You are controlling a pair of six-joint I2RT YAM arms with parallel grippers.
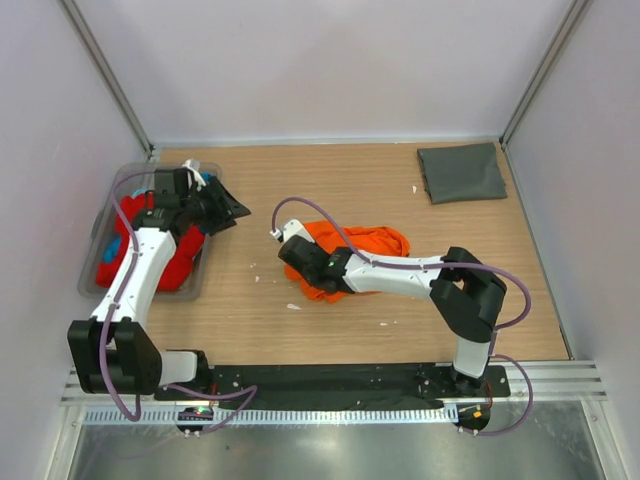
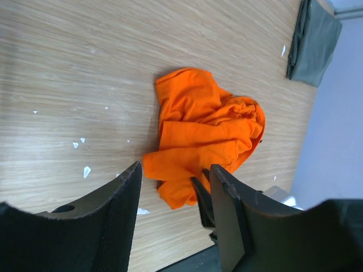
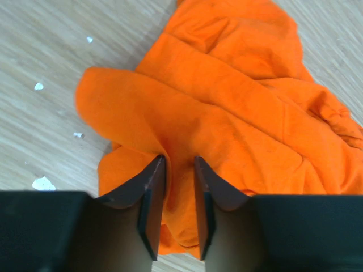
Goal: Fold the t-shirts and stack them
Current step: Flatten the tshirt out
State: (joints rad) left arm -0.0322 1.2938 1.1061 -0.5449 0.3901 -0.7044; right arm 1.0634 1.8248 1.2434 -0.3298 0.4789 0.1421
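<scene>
Right pincer [image 3: 180, 164] fills the bottom of its wrist view. Fingers only narrowly apart w/ a ridge of the orange shirt [image 3: 227, 102] between them; can't tell if it really bites. Shirt lies crumpled mid-frame in the top view, on the table [image 1: 300, 180]. Left pincer [image 2: 176, 170] is wide apart, empty, by the tub [image 1: 118, 180] at left, red shirt [image 1: 180, 262] inside. Grey shirt [image 1: 462, 172] lies folded, upper right.

Risks, prob.:
- Pinch takes several layers, so a lift brings a lump, not an edge.
- Thin hold slips out.
- W/ left arm well apart, no 2nd hold to spread it.
</scene>
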